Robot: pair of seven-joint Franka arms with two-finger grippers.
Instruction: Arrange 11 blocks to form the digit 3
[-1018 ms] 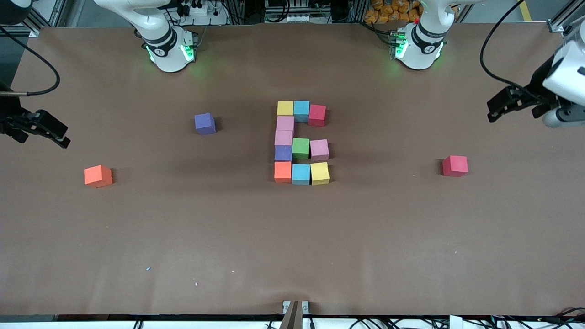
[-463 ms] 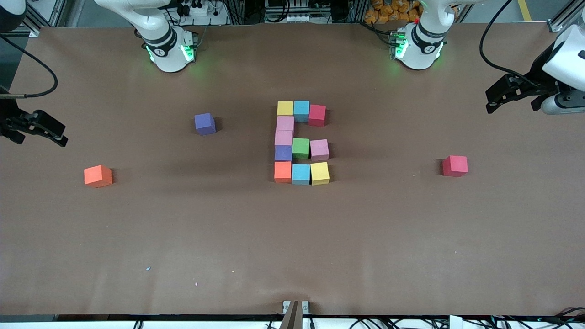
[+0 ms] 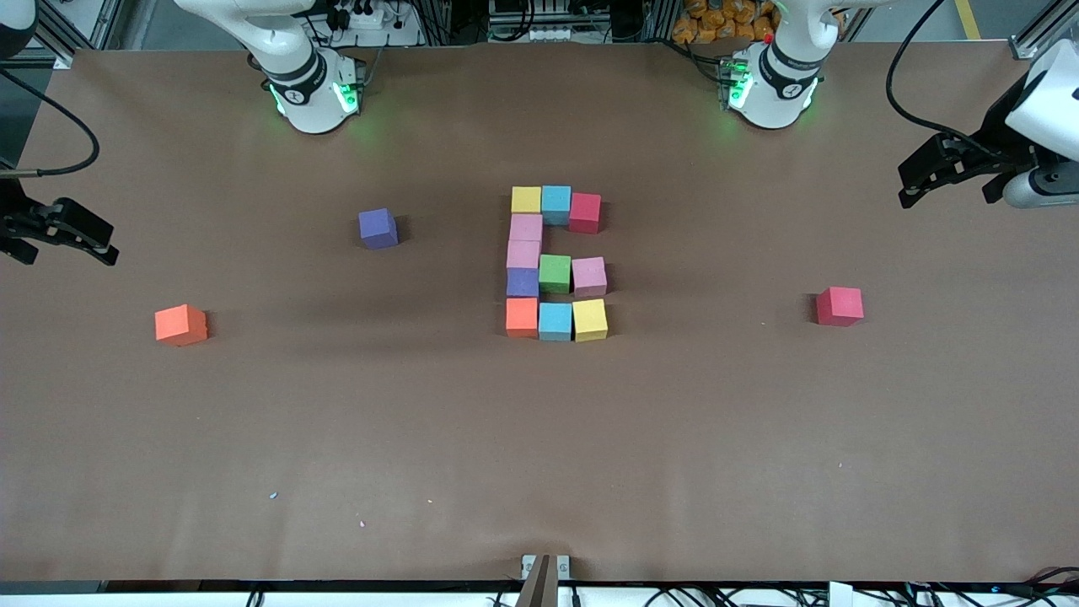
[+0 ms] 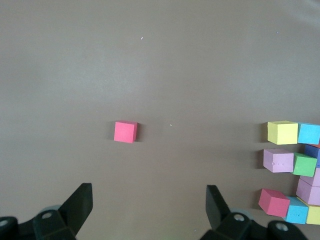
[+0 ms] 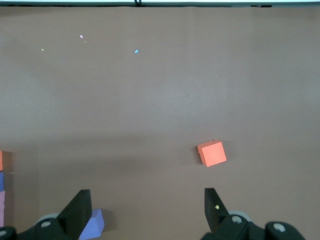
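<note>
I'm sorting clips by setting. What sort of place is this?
Most likely a robotics lab bench. Two white robot arm bases stand bolted along a brown paper-covered table, small foam cubes form a multicoloured cube figure at its middle, and cables and aluminium framing run along the table's edge.

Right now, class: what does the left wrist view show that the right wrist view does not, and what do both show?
Left wrist view only: the lone red block, with the yellow, green and light blue blocks.

Right wrist view only: the lone orange block and the lone purple block.

Both: brown table and open jaws.
</note>
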